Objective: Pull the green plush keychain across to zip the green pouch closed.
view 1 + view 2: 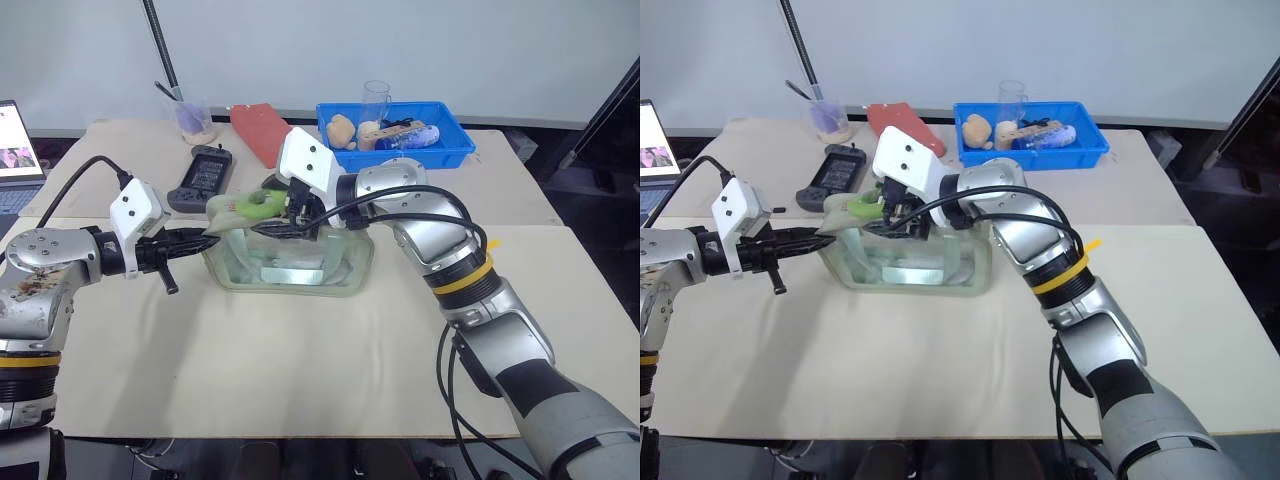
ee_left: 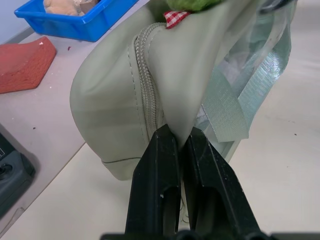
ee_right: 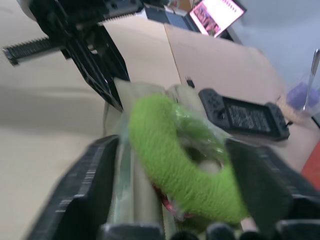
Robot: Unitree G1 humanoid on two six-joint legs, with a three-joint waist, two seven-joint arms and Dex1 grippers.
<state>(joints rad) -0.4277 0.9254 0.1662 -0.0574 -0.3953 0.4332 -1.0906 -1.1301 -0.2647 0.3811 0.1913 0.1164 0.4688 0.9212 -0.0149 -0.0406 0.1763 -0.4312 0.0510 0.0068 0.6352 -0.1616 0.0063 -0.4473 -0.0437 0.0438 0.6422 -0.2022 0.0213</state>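
With the left gripper (image 1: 205, 237) pinched shut on the pouch (image 1: 290, 262) end at frame centre, the right gripper (image 3: 170, 165), jaws apart around the loose keychain (image 3: 182, 160), should close squarely on it first.

Beige table (image 1: 300, 370); on it green pouch (image 1: 290, 265), blue bin (image 1: 395, 135), black handheld console (image 1: 203, 177), red wedge (image 1: 262, 132).

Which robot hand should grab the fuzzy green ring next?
The right. Its right gripper has open fingers on either side of the green plush keychain, ready to close. The left gripper is busy, shut on the end of the green pouch, holding it steady.
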